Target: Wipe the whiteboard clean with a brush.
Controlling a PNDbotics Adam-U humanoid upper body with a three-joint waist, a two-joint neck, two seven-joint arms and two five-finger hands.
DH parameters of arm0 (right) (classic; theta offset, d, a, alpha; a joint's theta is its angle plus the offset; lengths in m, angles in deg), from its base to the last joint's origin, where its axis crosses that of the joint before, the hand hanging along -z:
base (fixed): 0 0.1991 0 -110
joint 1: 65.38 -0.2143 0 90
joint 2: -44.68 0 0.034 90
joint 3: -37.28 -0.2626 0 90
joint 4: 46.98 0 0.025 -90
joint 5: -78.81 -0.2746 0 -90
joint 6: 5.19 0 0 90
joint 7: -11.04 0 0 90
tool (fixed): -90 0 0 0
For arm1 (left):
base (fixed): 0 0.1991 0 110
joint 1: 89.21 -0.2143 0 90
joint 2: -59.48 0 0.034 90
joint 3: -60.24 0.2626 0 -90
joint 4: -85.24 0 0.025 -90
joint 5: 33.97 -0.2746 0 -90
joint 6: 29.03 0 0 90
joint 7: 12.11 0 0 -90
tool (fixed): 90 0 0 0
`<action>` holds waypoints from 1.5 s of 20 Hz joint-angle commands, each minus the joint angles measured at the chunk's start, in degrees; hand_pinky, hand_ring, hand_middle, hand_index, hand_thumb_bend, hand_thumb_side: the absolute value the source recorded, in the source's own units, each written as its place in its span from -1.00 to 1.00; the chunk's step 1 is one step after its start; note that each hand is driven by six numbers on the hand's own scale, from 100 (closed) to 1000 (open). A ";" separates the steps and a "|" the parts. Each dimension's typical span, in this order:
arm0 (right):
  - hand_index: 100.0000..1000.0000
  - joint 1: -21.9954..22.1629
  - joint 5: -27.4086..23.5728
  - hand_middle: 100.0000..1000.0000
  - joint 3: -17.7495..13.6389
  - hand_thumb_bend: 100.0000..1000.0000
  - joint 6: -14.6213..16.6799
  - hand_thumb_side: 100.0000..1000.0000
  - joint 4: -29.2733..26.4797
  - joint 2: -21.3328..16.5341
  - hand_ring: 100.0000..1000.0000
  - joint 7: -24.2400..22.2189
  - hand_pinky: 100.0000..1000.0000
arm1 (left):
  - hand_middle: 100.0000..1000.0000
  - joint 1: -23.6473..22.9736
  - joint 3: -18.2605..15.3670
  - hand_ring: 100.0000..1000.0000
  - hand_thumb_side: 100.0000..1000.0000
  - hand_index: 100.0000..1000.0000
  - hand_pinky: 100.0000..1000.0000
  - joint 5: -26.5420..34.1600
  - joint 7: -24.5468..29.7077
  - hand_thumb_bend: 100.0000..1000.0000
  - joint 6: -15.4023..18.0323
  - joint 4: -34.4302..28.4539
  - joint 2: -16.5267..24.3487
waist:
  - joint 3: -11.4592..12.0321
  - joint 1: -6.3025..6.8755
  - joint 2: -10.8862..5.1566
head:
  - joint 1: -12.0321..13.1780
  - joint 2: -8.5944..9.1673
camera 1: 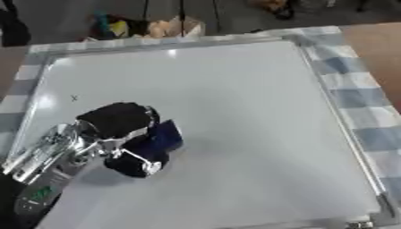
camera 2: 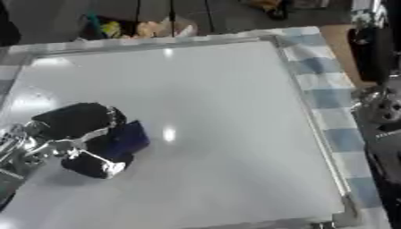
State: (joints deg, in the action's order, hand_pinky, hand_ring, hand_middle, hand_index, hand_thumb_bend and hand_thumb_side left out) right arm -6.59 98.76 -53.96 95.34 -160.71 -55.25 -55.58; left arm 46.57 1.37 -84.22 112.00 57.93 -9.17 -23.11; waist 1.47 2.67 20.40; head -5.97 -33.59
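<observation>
A large whiteboard [camera 1: 219, 112] lies flat on the table and fills most of both views. A small dark mark [camera 1: 74, 98] sits near its left edge. My left hand [camera 1: 117, 123] comes in from the lower left and rests on the board's left part, its fingers curled round a dark blue brush [camera 1: 163, 137] that presses on the surface. The mark lies a little above and to the left of the hand. Only part of my right arm [camera 2: 384, 112] shows at the right edge of the right eye view; its hand is partly in sight.
A blue and white checked cloth [camera 1: 356, 96] covers the table around the board. Bare brown table [camera 1: 376, 44] shows at the upper right. Beyond the far edge, bags and clutter [camera 1: 156, 27] lie on the floor.
</observation>
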 commanded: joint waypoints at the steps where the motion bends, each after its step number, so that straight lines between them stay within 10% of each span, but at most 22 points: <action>1: 0.55 -0.49 -0.70 0.44 -0.49 -1.00 0.21 0.79 -0.86 -1.00 0.59 0.05 0.53 | -0.17 0.42 -1.48 -0.16 -0.25 -0.84 -0.57 -0.88 -0.95 -1.00 -0.16 0.33 1.85 | -0.03 -0.28 -1.13 | 0.14 0.83; 30: 0.55 -1.39 -1.38 0.43 -0.04 -1.00 0.50 0.79 -0.86 -1.18 0.59 -0.59 0.53 | -0.30 3.73 -12.71 -0.21 -0.25 -0.84 -0.60 -3.05 -7.33 -1.00 -4.50 14.11 7.78 | -1.29 -0.21 -0.10 | 2.17 2.82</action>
State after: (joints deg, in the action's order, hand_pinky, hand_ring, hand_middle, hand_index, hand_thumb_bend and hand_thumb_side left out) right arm -7.15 97.80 -53.73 95.74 -160.71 -55.25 -56.02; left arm 49.06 -9.72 -87.22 105.04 53.92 4.63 -17.23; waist 0.15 2.53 21.40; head -4.12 -31.57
